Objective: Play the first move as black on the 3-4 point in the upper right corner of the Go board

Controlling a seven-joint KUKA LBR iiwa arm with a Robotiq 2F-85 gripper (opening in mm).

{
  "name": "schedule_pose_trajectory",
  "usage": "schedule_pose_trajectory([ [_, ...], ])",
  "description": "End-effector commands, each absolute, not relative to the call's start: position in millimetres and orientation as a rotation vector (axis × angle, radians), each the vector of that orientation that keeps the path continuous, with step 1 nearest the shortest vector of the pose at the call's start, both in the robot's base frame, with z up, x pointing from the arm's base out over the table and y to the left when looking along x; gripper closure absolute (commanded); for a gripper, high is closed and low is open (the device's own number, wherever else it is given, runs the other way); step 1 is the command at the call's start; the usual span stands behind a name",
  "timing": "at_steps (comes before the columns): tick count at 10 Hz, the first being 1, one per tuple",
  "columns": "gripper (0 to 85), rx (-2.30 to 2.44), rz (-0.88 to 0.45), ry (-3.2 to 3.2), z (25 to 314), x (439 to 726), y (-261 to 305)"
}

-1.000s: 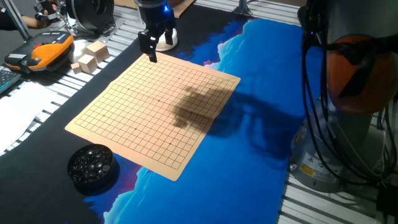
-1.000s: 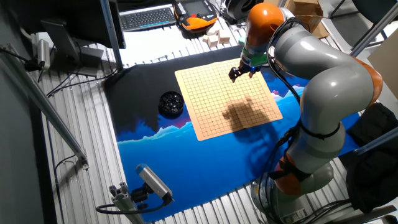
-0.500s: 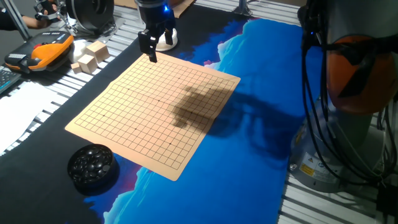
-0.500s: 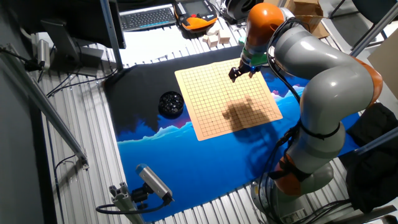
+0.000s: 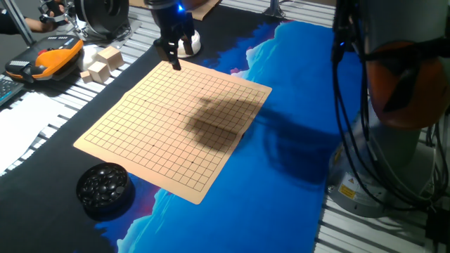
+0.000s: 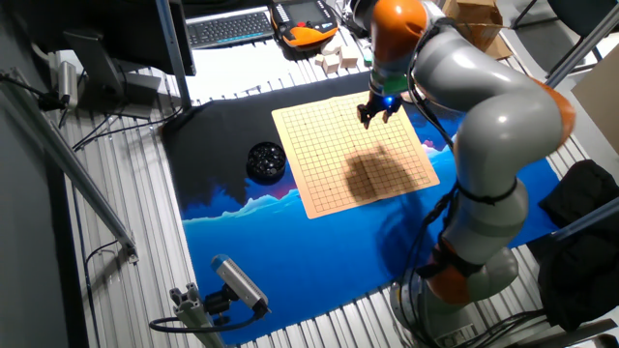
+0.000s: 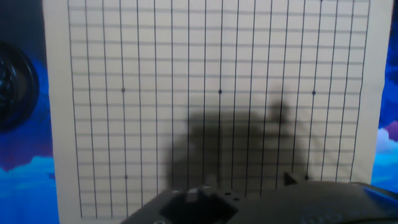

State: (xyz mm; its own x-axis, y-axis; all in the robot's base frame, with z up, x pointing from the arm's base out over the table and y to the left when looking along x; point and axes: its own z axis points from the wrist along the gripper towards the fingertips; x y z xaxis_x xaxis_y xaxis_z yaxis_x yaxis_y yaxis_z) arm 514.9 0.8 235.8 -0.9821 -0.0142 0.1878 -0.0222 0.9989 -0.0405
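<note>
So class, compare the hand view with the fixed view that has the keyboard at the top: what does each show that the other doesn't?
Only the hand view shows the grid close up, with its star dots.

Only the fixed view shows the keyboard, the grey and orange arm, the pincer above the board's far edge, and wooden blocks.

Both show the Go board, no stone on it, the arm's shadow, the blue mat and the black bowl.

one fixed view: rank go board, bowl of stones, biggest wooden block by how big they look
1. go board, by far the largest.
2. bowl of stones, though it sits nearest the camera.
3. wooden block, smallest, and farther away.
</note>
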Motion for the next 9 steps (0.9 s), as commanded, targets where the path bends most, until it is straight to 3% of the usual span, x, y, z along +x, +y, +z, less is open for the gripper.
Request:
schedule_pose_trajectory([
  [1, 85.0, 0.028, 0.063, -2.92, 235.9, 514.9, 0.7],
  [9, 85.0, 0.023, 0.062, -2.924, 235.8, 514.9, 0.7],
])
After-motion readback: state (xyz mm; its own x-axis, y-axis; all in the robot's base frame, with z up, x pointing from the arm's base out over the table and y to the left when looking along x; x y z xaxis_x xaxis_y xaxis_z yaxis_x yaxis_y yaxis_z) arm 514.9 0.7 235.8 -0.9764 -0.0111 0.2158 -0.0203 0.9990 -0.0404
